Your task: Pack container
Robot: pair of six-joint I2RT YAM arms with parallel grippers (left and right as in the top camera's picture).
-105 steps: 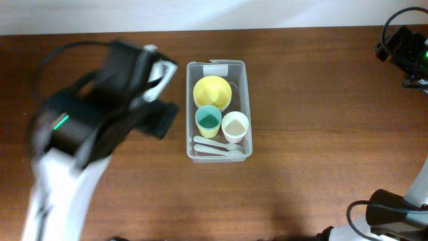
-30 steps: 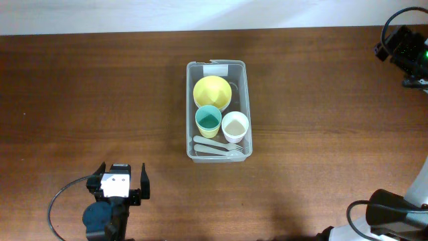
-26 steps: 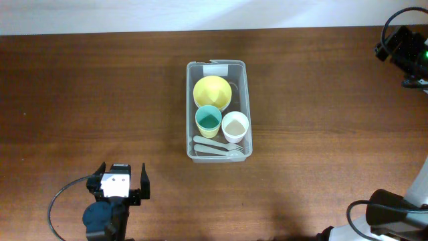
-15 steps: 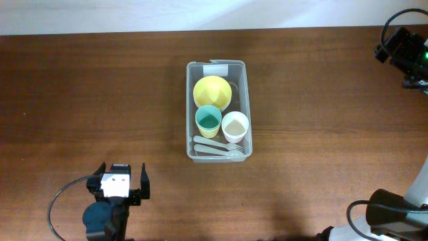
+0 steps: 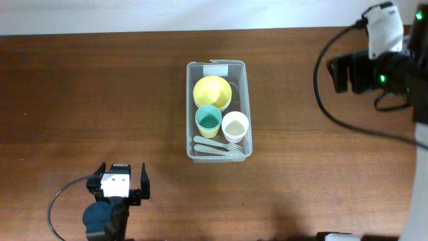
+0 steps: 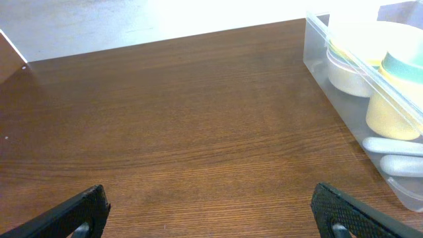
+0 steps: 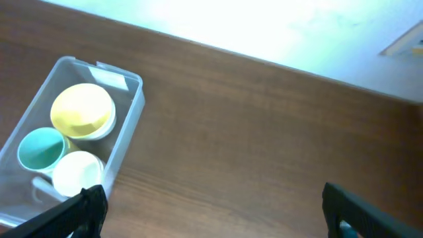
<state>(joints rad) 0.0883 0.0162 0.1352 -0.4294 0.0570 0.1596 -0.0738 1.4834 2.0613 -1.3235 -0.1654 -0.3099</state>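
Observation:
The clear container (image 5: 190,110) stands at the table's middle, its white label at the far short end. It holds a yellow bowl (image 5: 212,92), a teal cup (image 5: 208,120), a white cup (image 5: 235,125) and pale utensils (image 5: 218,148). It also shows in the left wrist view (image 6: 316,45) and the right wrist view (image 7: 129,109). My left gripper (image 5: 120,183) is open and empty at the front left, far from the container. My right gripper (image 5: 341,75) is open and empty at the far right, above the table.
The brown wooden table (image 5: 100,100) runs to a pale wall along its far edge. A black cable (image 5: 348,120) from the right arm loops over the table's right side.
The right arm has swung in from the far right corner toward the table's right side. The left arm rests at the front left, unchanged for the last second.

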